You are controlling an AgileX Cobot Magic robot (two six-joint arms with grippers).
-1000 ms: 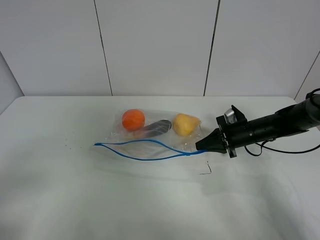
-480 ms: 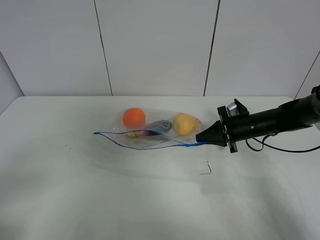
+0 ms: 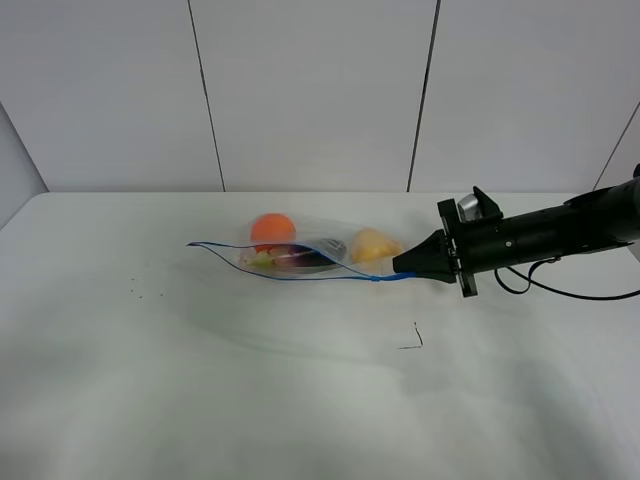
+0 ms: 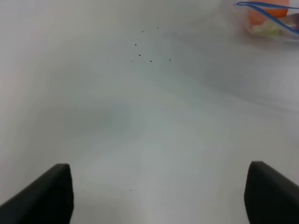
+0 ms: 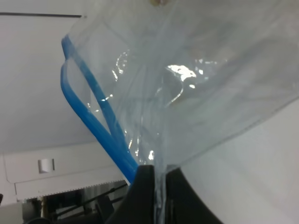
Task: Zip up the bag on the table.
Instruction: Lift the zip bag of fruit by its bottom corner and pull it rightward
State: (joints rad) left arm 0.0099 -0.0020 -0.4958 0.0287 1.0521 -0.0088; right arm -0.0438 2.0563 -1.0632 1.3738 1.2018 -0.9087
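The clear bag (image 3: 300, 255) lies on the white table (image 3: 300, 400) with an orange (image 3: 272, 226), a dark eggplant (image 3: 303, 259) and a yellow pear (image 3: 370, 244) inside. Its blue zip strip (image 3: 290, 275) runs along the near edge. My right gripper (image 3: 398, 270) is shut on the bag's right end by the zip and holds that end slightly raised. In the right wrist view the fingertips (image 5: 145, 186) pinch the plastic (image 5: 196, 93) beside the blue strip (image 5: 93, 126). My left gripper (image 4: 159, 186) is open and empty over bare table, with the bag (image 4: 273, 21) far off.
A small dark bent mark (image 3: 415, 340) lies on the table in front of the right gripper. Tiny dark specks (image 3: 140, 292) sit at the left, also in the left wrist view (image 4: 145, 51). A panelled white wall stands behind the table.
My right gripper has moved up and back with the bag's end. The zip edge has lifted and straightened, and the bag's mouth is still open.
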